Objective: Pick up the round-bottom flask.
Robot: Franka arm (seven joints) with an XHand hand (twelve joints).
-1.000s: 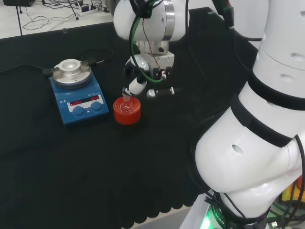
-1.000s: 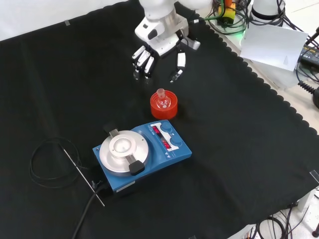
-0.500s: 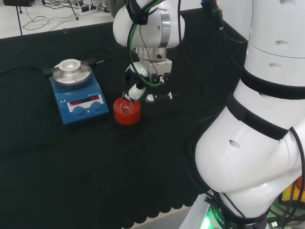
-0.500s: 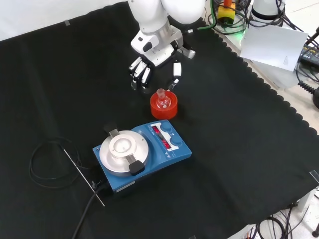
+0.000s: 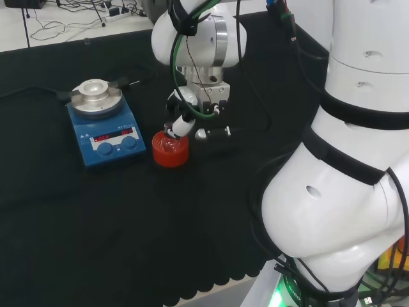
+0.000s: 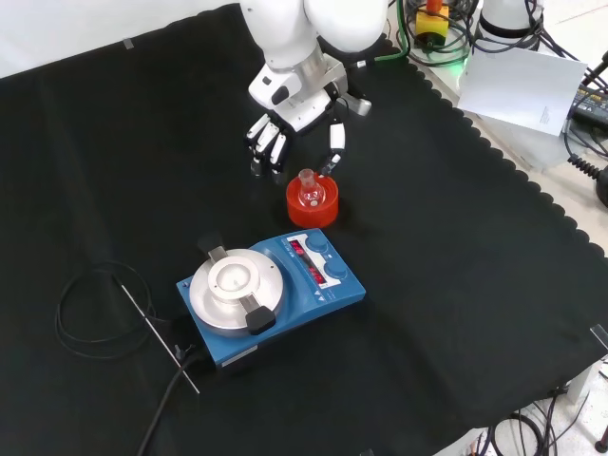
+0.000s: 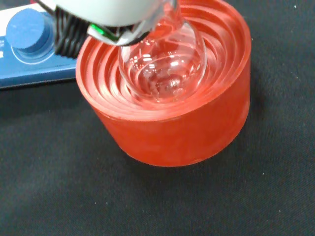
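The round-bottom flask (image 7: 162, 69) is small and of clear glass, with a globe-shaped belly and a short neck that stands upright in the front view (image 6: 307, 185). It sits in the ribbed hollow of a red ribbed stand (image 6: 312, 201), a low round block whose inner wall steps down in rings; the belly rests on those rings and the glass takes on their red colour. No liquid can be made out inside.

In the front view, nearest the bench's front edge lies a coiled black cable (image 6: 90, 313). Next comes a blue hotplate stirrer (image 6: 271, 296) with a round silver top. Just beyond it, about mid-cloth and well away from every edge, stands the red stand with the flask.

Beyond the stand hangs the hand (image 6: 290, 128), open, its fingers (image 6: 269, 150) pointing down at the cloth on one side of the flask's neck and the thumb (image 6: 334, 144) on the other. Neither touches the glass.
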